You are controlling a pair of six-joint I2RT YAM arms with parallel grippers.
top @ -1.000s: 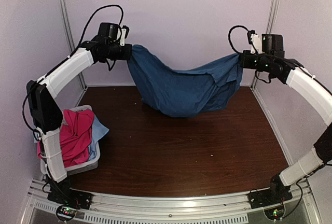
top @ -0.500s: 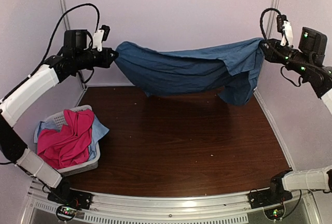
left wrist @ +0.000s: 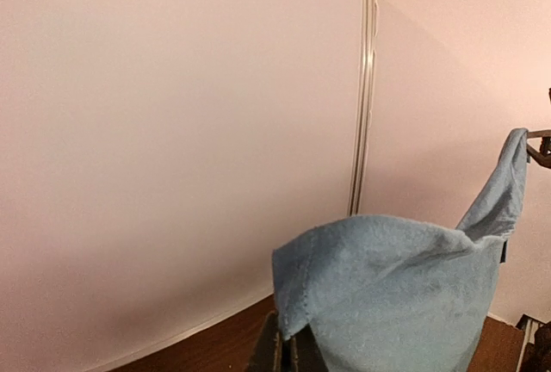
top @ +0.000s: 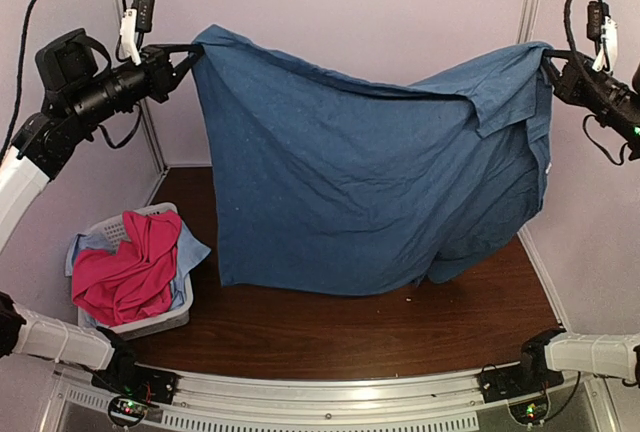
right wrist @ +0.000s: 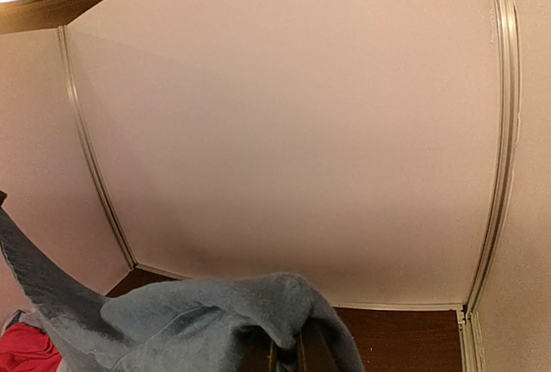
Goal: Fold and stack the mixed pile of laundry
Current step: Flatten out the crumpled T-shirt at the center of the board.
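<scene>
Aloft, dark blue T-shirt (top: pixel 370 192) spread wide, left gripper (top: pixel 195 50) pinching one corner, right gripper (top: pixel 548 54) the other.

No text, label, brand, number or sign can be read in any view. The T-shirt (top: pixel 350 192) and the basket (top: pixel 150 324) carry no legible marking.
</scene>
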